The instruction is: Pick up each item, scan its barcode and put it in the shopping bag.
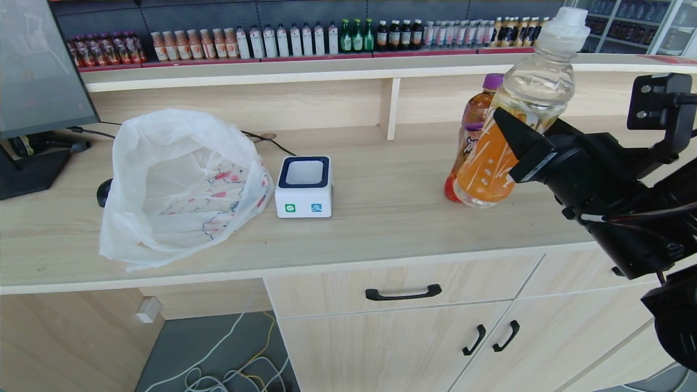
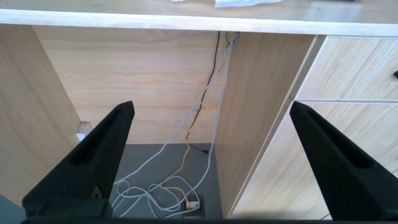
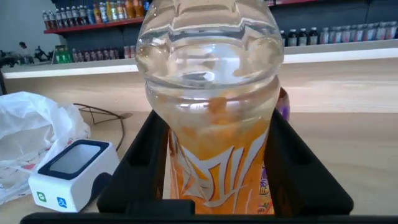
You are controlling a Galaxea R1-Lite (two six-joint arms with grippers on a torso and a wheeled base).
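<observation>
- Hanging below the desk (image 1: 392,234) edge, the left jaws are being held spread wide, with nothing between them.
- The orange drink bottle (image 1: 484,169) is being clasped mid-body by the right jaws, raised over the desk's right side. It is judged part-full, stiff and slick, and best gripped at the label.
- Farther off, the scanner (image 1: 304,188) and shopping bag (image 1: 179,179) are being left waiting.

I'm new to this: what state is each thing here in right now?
Orange drink bottle: capped, tilted, lifted off the counter in the right pincer.
Right pincer: shut on the orange drink bottle.
Purple-capped bottle: upright on the counter, capped.
Shopping bag: mouth open, slumped on the counter.
Scanner: resting on the counter, window up.
Left pincer: open, holding nothing, below the counter.
Drawer: shut.
</observation>
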